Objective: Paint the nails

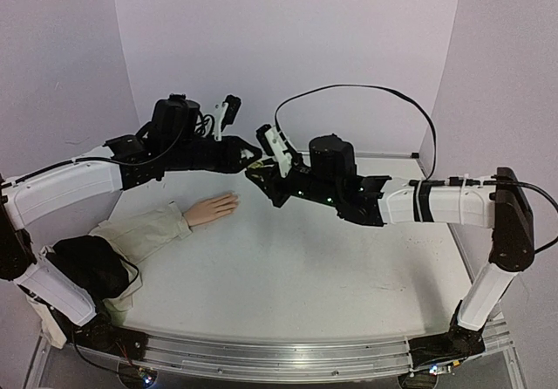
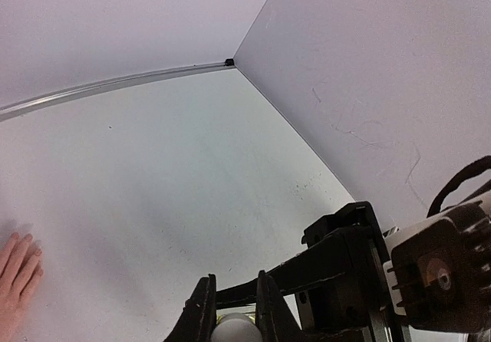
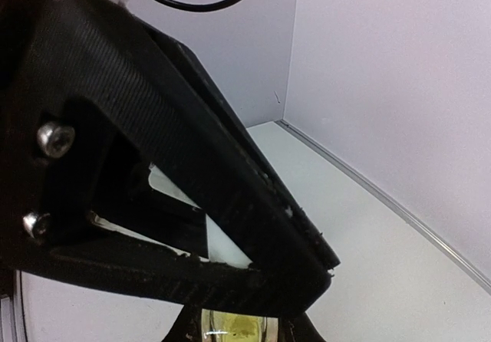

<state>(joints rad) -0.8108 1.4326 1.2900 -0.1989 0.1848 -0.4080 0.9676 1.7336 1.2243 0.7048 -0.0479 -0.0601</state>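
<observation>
The pale peach mannequin hand (image 1: 212, 208) lies flat at the table's left with its beige sleeve (image 1: 144, 232); its nails (image 1: 234, 200) are too small to make out. Its fingertips show at the left edge of the left wrist view (image 2: 19, 269). Both grippers meet above the table's middle back, right of the hand. My right gripper (image 1: 260, 178) (image 3: 236, 334) is shut on a small yellowish-green bottle (image 1: 255, 169) (image 3: 234, 327). My left gripper (image 1: 251, 155) (image 2: 235, 279) is shut on the bottle's white cap (image 2: 236, 328).
A black cloth (image 1: 87, 267) lies over the sleeve's end at the near left. Lilac walls enclose the table at the back and sides, with a metal strip (image 2: 115, 85) along the back edge. A black cable (image 1: 366, 92) loops above the right arm.
</observation>
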